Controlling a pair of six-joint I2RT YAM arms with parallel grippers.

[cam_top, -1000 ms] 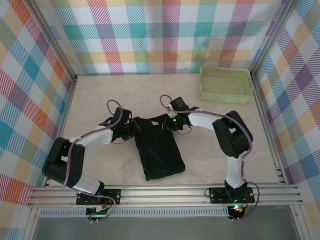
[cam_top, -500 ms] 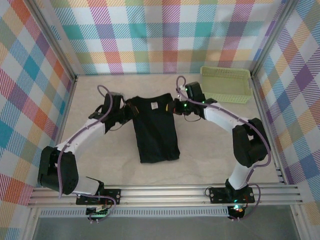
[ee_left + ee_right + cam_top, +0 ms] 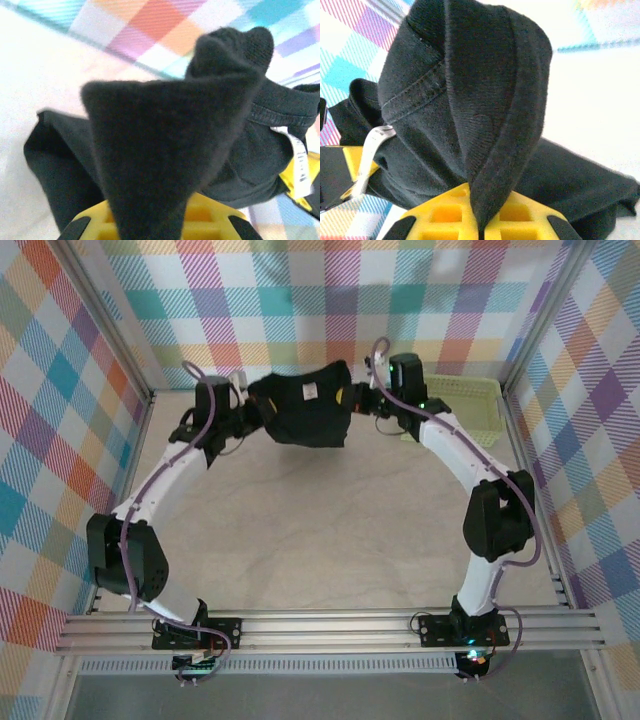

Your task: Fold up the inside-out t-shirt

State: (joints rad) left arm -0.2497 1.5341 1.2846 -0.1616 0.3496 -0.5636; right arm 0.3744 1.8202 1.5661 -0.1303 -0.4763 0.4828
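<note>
The black inside-out t-shirt (image 3: 305,405) hangs in the air at the back of the table, stretched between both grippers, its small white label (image 3: 309,391) facing up. My left gripper (image 3: 252,407) is shut on the shirt's left end, and my right gripper (image 3: 352,398) is shut on its right end. In the left wrist view a peak of black cloth (image 3: 165,145) rises from between the yellow fingers (image 3: 220,220). In the right wrist view a fold of the shirt (image 3: 490,125) is pinched between the yellow fingers (image 3: 445,215), with the label (image 3: 372,150) at left.
A pale green plastic basket (image 3: 470,400) stands at the back right, just behind my right arm. The checked back wall (image 3: 330,310) is close behind the shirt. The beige table (image 3: 320,530) lies below and in front.
Both grippers have risen and moved toward the back wall with the shirt. The shirt, earlier lying long on the table, now hangs off it, bunched between them.
</note>
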